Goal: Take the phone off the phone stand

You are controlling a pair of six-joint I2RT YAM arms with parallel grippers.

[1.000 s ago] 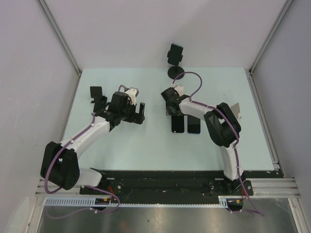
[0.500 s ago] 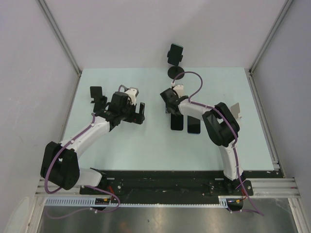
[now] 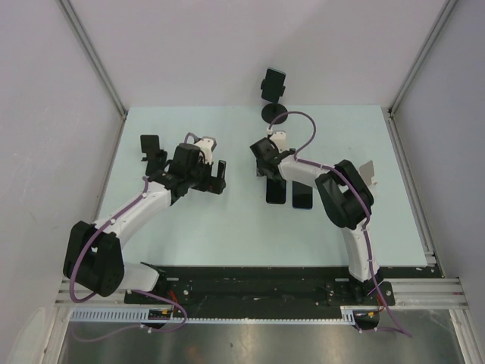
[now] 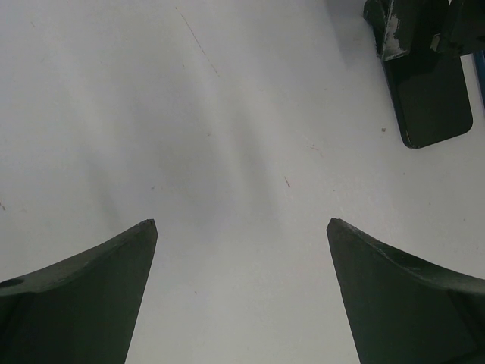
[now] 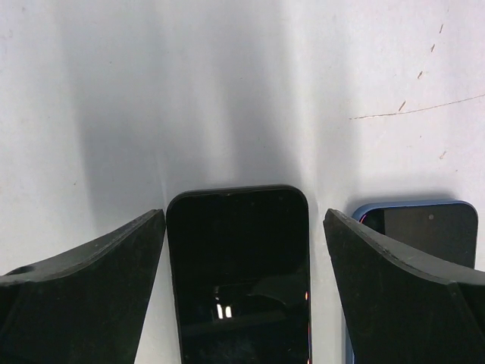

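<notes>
A dark phone (image 3: 273,82) sits upright in the clamp of a black phone stand with a round base (image 3: 273,115) at the table's far edge, apart from both grippers. My right gripper (image 3: 267,170) (image 5: 242,220) is open and low over the table. Its jaws stand either side of the top end of a black phone (image 5: 239,273) (image 3: 276,192) that lies flat. My left gripper (image 3: 220,177) (image 4: 242,224) is open and empty over bare table, left of centre.
A blue-cased phone (image 3: 302,196) (image 5: 420,235) lies flat just right of the black one. A small black holder (image 3: 151,145) stands at the far left. The left wrist view shows the flat black phone (image 4: 428,98) at the upper right. Metal frame posts flank the table.
My right gripper has shifted slightly to the left over the flat black phone. The left arm has barely moved. The phone on the stand has not moved.
</notes>
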